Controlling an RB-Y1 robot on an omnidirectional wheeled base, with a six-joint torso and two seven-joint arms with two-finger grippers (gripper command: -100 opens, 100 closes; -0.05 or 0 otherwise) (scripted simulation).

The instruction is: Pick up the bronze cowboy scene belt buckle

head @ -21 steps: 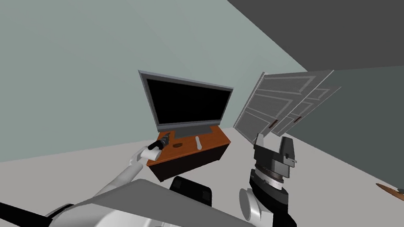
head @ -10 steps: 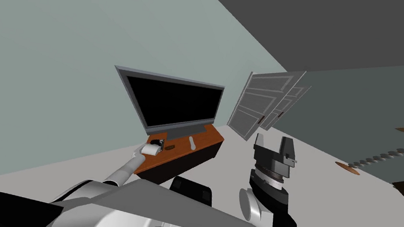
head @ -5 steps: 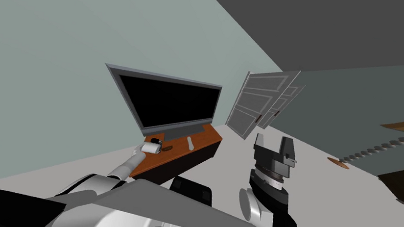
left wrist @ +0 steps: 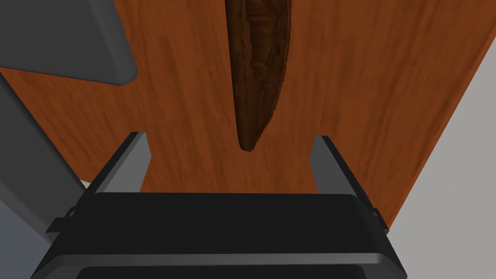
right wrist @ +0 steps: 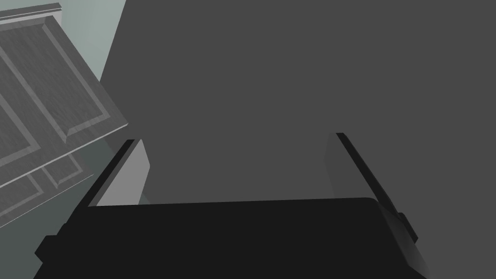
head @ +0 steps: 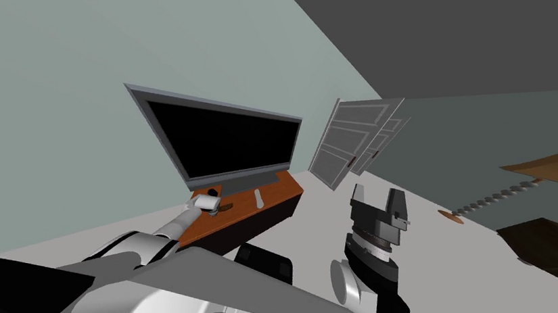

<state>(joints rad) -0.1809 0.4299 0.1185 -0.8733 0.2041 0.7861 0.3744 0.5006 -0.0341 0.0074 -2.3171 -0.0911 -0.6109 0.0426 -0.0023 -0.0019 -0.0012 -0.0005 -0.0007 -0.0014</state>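
Left gripper (left wrist: 228, 138), fingers spread apart, above the wooden TV stand (left wrist: 387, 72). The dark brown belt buckle (left wrist: 259, 72) lies on the stand just beyond the fingertips, touching neither. Right gripper (head: 379, 194) is held upright, well apart from the stand, its fingers also spread.

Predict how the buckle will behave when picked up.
The buckle lies flat on the cabinet, so it likely won't roll. Its carved, solid look suggests stiffness. Thin edges may slip from the open left end effector.

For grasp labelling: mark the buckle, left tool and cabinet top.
buckle (left wrist: 259, 72), left wrist view, its middle.
left tool (left wrist: 230, 137), left wrist view, between its fingertips.
cabinet top (left wrist: 368, 97), left wrist view, bare wood.
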